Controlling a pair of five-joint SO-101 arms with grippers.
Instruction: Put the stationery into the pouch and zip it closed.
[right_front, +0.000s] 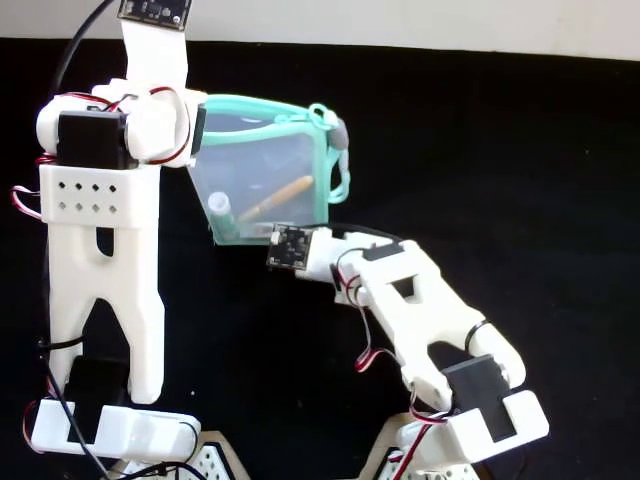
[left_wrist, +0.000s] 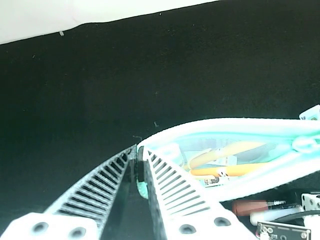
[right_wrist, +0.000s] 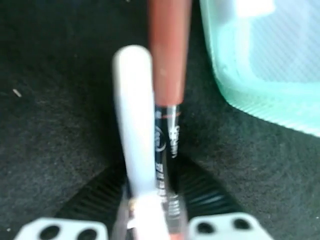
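While left fingers (left_wrist: 170, 186) pinch pouch (left_wrist: 227, 125) rim, right fingers (right_wrist: 202, 192) clench 2 pens (right_wrist: 167, 60) (one far end cut off).

Teal pouch (right_front: 262, 165) with yellow pencil (right_front: 276, 197) inside

Pen (right_wrist: 168, 75) print illegible (too blurred).

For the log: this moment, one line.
left gripper: shut on pouch | right gripper: shut on red and white pens | pouch: unzipped, pencils inside
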